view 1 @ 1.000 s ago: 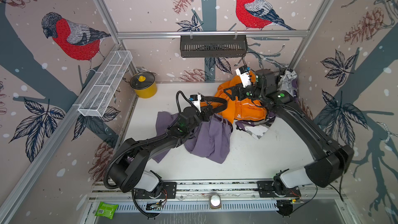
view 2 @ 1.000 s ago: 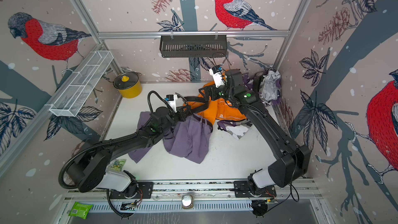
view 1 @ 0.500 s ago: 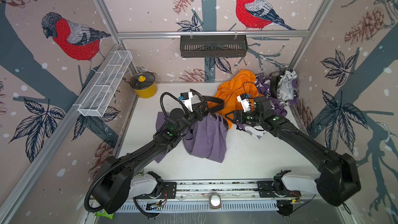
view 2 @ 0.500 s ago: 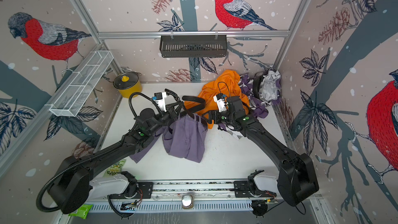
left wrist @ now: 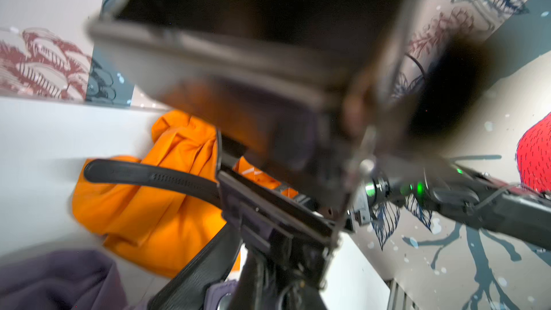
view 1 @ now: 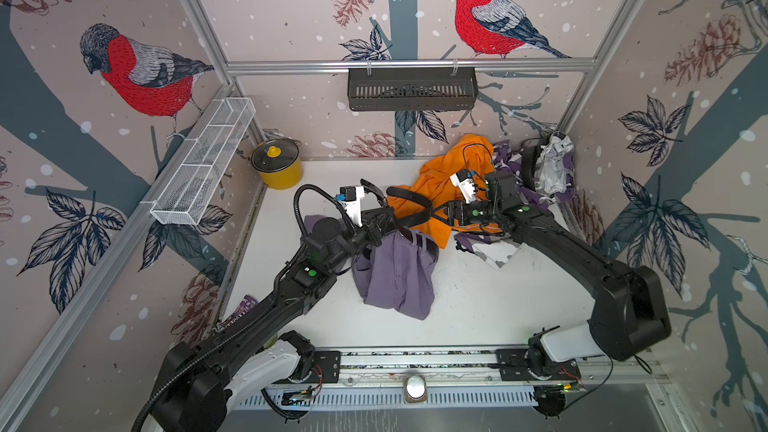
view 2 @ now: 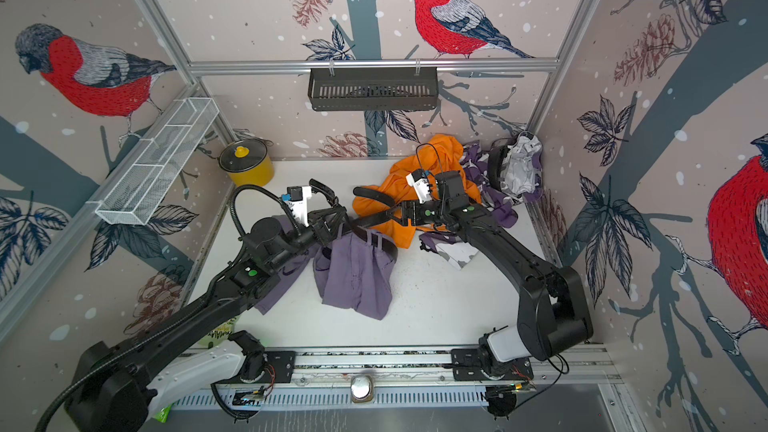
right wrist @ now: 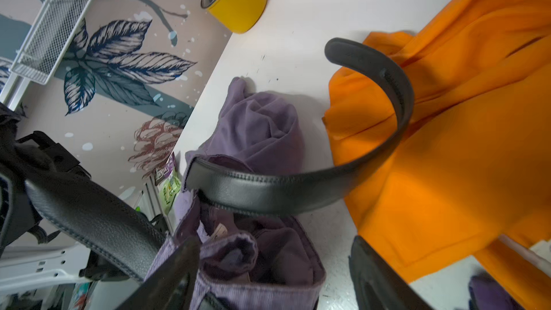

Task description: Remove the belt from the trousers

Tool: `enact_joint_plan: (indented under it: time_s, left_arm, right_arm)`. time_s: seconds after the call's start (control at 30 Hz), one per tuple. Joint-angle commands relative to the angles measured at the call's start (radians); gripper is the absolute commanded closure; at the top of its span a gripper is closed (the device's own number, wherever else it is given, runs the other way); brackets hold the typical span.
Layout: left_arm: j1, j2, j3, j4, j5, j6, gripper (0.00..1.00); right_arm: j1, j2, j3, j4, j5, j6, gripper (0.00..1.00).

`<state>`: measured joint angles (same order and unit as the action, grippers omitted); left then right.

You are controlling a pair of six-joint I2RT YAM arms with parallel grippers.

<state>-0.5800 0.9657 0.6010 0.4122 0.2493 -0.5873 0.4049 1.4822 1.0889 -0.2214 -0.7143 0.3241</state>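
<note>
White table (view 1: pixel 478 305), bird-print walls (view 1: pixel 291 14). L arm reaches mid-table, left gripper (view 1: pixel 380 222) clamped, seemingly on belt (view 1: pixel 411 205) above trousers (view 1: pixel 399 276); right gripper (view 1: pixel 436 213) jaws apart.

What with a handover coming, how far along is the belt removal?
Done: belt unbuckled, its free end curling over the orange garment. In hand: left gripper shut on the belt, trousers hanging from it; right gripper open beside the waistband. Left: the belt is still threaded through the waistband.
</note>
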Motion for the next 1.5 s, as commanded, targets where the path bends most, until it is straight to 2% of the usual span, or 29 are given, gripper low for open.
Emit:
enact_joint_plan:
  time_s: [0.0,0.2,0.33,0.47,0.83,1.0,1.27,1.47]
  left_arm:
    - [0.002,-0.079,-0.052,-0.149,0.017,0.021,1.0]
    - [0.005,-0.235,-0.176,-0.15,-0.108,0.007,1.0]
    - [0.008,-0.251,-0.178,-0.175,-0.115,0.017,1.0]
    - [0.009,-0.261,-0.173,-0.192,-0.113,0.023,1.0]
    - [0.01,-0.274,-0.184,-0.199,-0.114,0.02,1.0]
    - [0.01,-0.282,-0.183,-0.214,-0.129,0.029,1.0]
    - [0.012,-0.298,-0.202,-0.218,-0.15,0.025,1.0]
    - [0.016,-0.295,-0.202,-0.213,-0.153,0.03,1.0]
  right_arm:
    - [0.053,0.045,0.04,-0.118,-0.084,-0.13,0.23]
    - [0.146,0.092,0.036,-0.199,-0.104,-0.221,0.26]
    - [0.165,0.122,0.043,-0.225,-0.134,-0.266,0.3]
    - [0.167,0.157,0.055,-0.284,-0.162,-0.34,0.4]
    - [0.148,0.206,0.077,-0.214,-0.125,-0.335,0.34]
    - [0.155,0.248,0.126,-0.317,-0.215,-0.435,0.49]
    - [0.177,0.221,0.108,-0.417,-0.238,-0.527,0.52]
    - [0.178,0.204,0.101,-0.405,-0.234,-0.514,0.61]
